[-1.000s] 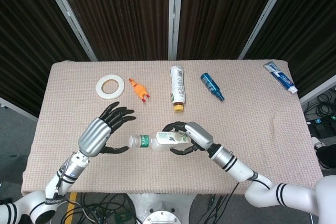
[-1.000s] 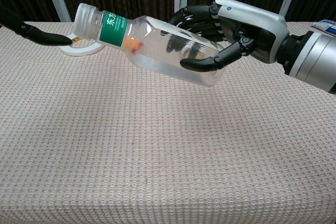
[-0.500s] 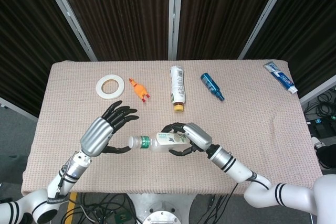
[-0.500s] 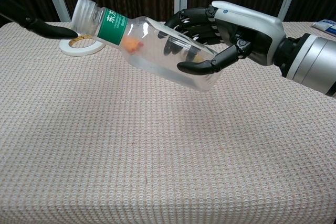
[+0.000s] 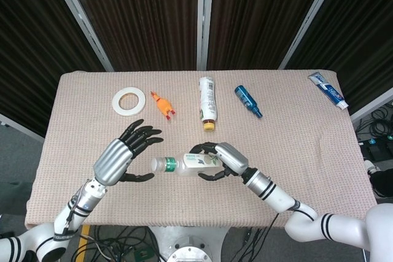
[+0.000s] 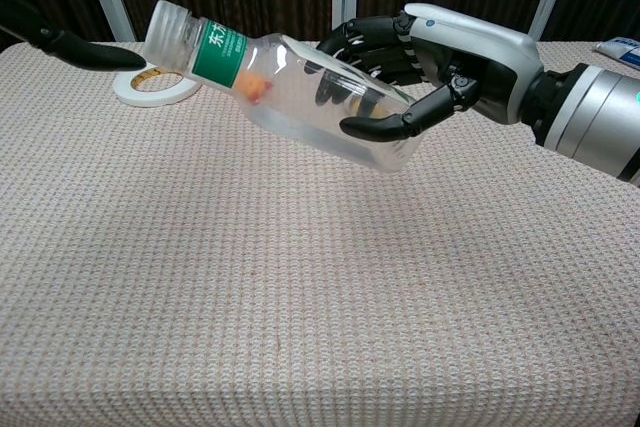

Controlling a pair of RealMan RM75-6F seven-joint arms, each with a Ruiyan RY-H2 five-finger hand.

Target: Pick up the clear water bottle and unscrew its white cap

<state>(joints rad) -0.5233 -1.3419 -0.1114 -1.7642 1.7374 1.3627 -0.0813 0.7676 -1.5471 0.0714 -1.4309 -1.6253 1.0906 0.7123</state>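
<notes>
Since the earlier frame, the left hand (image 5: pixel 120 156) has crept a little nearer the white cap (image 5: pixel 156 164) of the clear water bottle (image 5: pixel 187 165), its fingers spread and empty. That bottle hangs above the table (image 5: pixel 295 127), gripped round its body by the right hand (image 5: pixel 221 159), long axis nearly level, cap end tipped slightly up and pointing away from the right hand toward the left. Of the two, the left hand lies just beside the cap, not yet touching, so the unscrewing likely falls to it.
</notes>
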